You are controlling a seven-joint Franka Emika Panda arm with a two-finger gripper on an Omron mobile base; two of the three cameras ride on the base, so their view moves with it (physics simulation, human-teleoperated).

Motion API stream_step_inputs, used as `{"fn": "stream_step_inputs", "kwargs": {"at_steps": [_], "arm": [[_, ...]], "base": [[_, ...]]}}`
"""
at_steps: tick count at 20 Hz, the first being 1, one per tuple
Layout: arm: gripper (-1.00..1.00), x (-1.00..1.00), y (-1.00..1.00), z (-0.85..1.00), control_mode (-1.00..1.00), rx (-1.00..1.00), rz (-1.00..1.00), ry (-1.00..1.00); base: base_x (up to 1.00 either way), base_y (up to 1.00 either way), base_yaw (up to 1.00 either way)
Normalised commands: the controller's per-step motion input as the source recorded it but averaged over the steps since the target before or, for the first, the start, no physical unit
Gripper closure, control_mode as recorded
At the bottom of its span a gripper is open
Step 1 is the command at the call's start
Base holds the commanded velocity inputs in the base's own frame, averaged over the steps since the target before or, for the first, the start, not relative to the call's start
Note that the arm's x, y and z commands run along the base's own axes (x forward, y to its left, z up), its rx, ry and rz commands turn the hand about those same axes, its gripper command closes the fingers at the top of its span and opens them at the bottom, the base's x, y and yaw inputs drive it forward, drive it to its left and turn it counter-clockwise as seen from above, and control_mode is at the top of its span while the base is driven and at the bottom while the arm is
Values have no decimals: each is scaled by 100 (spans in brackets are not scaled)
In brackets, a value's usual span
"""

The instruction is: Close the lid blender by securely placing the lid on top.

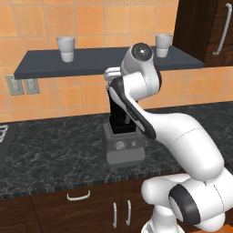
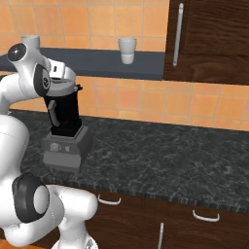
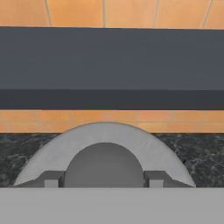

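Blender [image 2: 65,133] at centre-left on the dark surface [image 2: 160,155]. The gripper [image 3: 104,179], closed about the lid [image 3: 104,151] knob, sits over the jar mouth; seating should be centred, level, pressed straight down.

Blender [image 1: 122,139] is standing upright on the dark marbled counter [image 1: 54,154]: black tapering jar on a boxy grey base, round dial facing front. Grey lid [image 3: 105,151] with a round central knob is held just above the jar's top.
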Motion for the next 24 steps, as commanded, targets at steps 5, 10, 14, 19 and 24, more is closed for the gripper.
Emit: {"fn": "stream_step_inputs", "kwargs": {"at_steps": [5,10,14,19,24], "arm": [[-100,0,-1,-7,-100,0,0,-1],[-100,0,-6,0,-100,0,0,-9],[-100,-2,0,9,-100,0,0,-15],[-100,-25,0,42,-100,0,0,-12],[-100,-73,-22,48,-100,0,0,-6]], "base": [[0,0,0],[0,0,0],[0,0,0],[0,0,0],[0,0,0]]}}
